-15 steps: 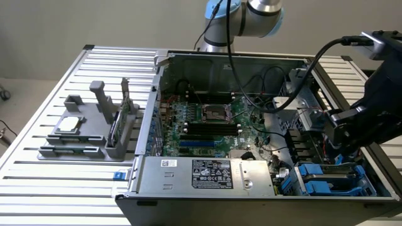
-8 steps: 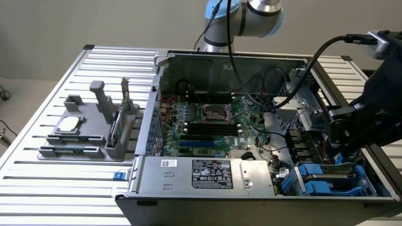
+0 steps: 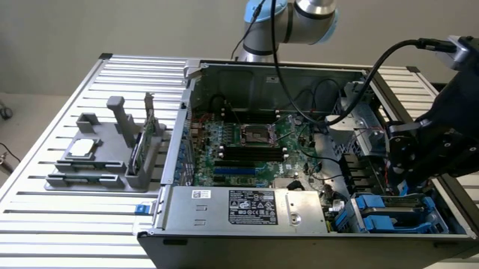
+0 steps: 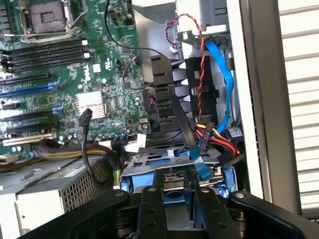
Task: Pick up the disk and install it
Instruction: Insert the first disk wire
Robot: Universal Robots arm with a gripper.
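Across the slatted metal tabletop (image 3: 75, 235) stands an open computer case (image 3: 299, 246), the largest thing on it, set toward the exterior view's right with its side panel off. Behind the case's far wall rises the robot arm (image 3: 299, 17), its black cable looping over the case. On the case floor lies the green motherboard (image 3: 247, 140) (image 4: 75, 74), with black and blue slots running across it. Along the case's near wall sits the grey labelled power-supply box (image 3: 247, 207). On the tabletop's side at the exterior view's left, apart from the case, stands a grey parts fixture (image 3: 97, 168), and a small square silver chip (image 3: 82, 147) lies on it.

At the case's near corner on the exterior view's right, beside the end of the power-supply box, the disk (image 3: 389, 216) (image 4: 169, 158) lies flat in the drive bay, blue bracket on both of its sides. The gripper (image 3: 408, 188) (image 4: 178, 195) hangs right over it. In the wrist view its two black fingers (image 4: 152, 209) are part open over the middle of the disk's near edge, with grey metal and a bit of blue between them.

Beyond the disk, a blue flat cable (image 4: 224, 74) and a twisted red-and-black wire (image 4: 202, 64) run down the bay wall to a bundle of coloured leads (image 4: 219, 137). A small silver heat sink (image 4: 90, 104) sits on the motherboard.
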